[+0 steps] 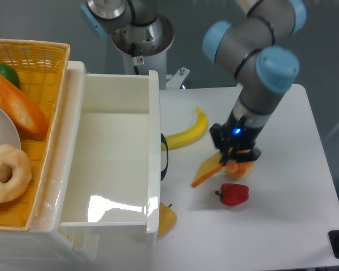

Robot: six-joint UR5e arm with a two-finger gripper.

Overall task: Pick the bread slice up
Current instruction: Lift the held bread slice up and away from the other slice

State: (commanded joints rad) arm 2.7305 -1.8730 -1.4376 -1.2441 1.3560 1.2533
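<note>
The bread slice [208,169] is a thin yellow-tan slab with an orange crust edge. It hangs tilted above the table, its lower left end free. My gripper [233,156] is shut on its upper right end, raised over the white table. The fingers are partly hidden behind the slice and the wrist.
A yellow banana [187,134] lies left of the gripper. A red pepper [233,193] sits just below it, and a pale-orange bun [242,167] peeks out under the wrist. A lumpy yellow piece [166,219] lies by the white bin [153,141]. A wicker basket [28,56] stands far left.
</note>
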